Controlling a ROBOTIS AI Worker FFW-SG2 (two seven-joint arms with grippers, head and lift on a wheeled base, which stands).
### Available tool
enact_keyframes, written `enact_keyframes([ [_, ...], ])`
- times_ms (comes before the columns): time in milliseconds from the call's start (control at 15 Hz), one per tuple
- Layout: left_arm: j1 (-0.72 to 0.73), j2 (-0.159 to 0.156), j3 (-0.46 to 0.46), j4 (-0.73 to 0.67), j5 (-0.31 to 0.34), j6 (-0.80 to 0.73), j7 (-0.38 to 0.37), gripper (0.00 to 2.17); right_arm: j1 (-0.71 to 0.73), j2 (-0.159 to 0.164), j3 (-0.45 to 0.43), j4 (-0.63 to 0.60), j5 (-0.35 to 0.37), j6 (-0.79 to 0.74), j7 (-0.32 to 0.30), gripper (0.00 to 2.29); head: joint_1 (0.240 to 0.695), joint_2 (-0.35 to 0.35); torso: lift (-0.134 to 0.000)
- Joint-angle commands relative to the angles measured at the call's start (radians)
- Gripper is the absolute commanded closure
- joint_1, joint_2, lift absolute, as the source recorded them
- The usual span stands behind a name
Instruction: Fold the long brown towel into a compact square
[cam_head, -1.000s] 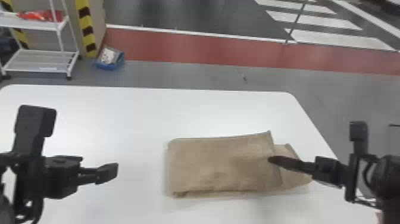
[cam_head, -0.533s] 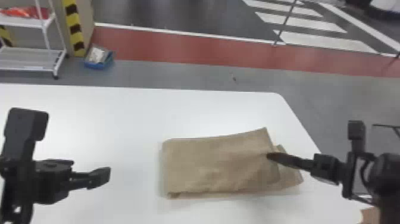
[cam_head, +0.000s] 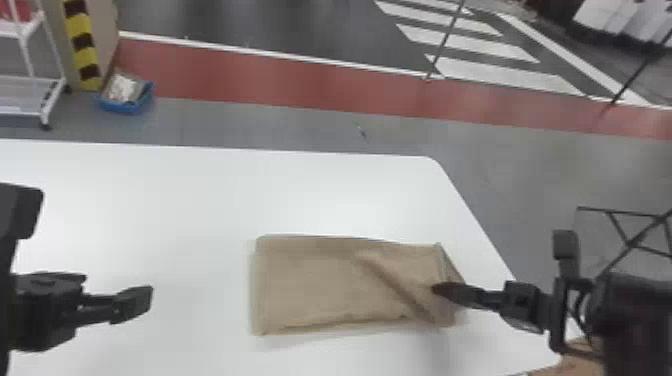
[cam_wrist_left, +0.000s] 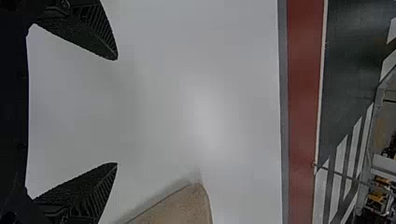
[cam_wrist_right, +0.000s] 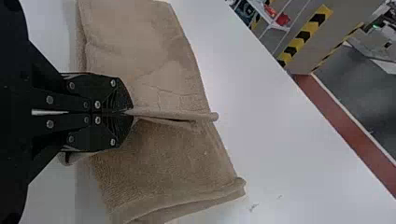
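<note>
Towel (cam_head: 325, 285), long side crosswise, lies mostly leftward of the right fingers (cam_wrist_right: 123, 96) pinching it; open left fingers (cam_wrist_left: 88, 30) are farther off.

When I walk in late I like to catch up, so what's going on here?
A robot is folding a brown towel on a white table. The right gripper is shut on it near its right end; the left gripper hangs open off to the left. The towel is a rectangle, not yet square.
</note>
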Motion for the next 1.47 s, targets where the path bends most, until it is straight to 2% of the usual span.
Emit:
enact_keyframes([
  [0, 0.002, -0.007, -0.002, -0.001, -0.003, 0.001, 0.000, 0.07, -0.008, -0.006, -0.009, 0.020, 0.004, 0.002, 0.000, 1.48, 0.695, -0.350, -0.124],
  [133, 0.002, -0.007, -0.002, -0.001, -0.004, 0.001, 0.000, 0.07, -0.018, -0.016, -0.029, 0.017, -0.004, 0.002, 0.000, 1.48, 0.695, -0.350, -0.124],
  [467, 0.003, -0.007, -0.003, -0.001, -0.004, -0.002, -0.002, 0.07, -0.059, -0.079, -0.072, 0.019, -0.005, 0.002, 0.002, 1.48, 0.695, -0.350, -0.124],
  [933, 0.006, -0.007, -0.003, 0.001, -0.001, -0.006, -0.008, 0.07, 0.016, -0.078, -0.071, 0.039, 0.006, 0.002, 0.005, 1.48, 0.695, -0.350, -0.124],
  [1067, 0.018, -0.007, -0.009, -0.001, 0.013, -0.030, 0.000, 0.07, 0.015, -0.076, -0.100, 0.040, -0.033, 0.002, 0.006, 1.48, 0.695, -0.350, -0.124],
  [1133, 0.029, -0.007, -0.009, -0.001, 0.030, -0.070, 0.000, 0.08, 0.007, -0.073, -0.111, 0.040, -0.085, 0.002, 0.006, 1.48, 0.695, -0.350, -0.124],
  [1200, 0.038, -0.007, -0.005, -0.001, 0.074, -0.073, -0.003, 0.08, -0.001, -0.072, -0.121, 0.040, -0.139, 0.002, 0.006, 1.48, 0.695, -0.350, -0.124],
  [1267, 0.061, -0.007, -0.003, -0.001, 0.114, -0.116, -0.015, 0.08, -0.014, -0.070, -0.117, 0.036, -0.160, 0.002, 0.006, 1.48, 0.695, -0.350, -0.124],
  [1400, 0.127, -0.007, -0.017, -0.001, 0.158, -0.202, -0.012, 0.08, -0.036, -0.053, -0.102, 0.024, -0.142, 0.002, 0.005, 1.48, 0.695, -0.350, -0.124],
])
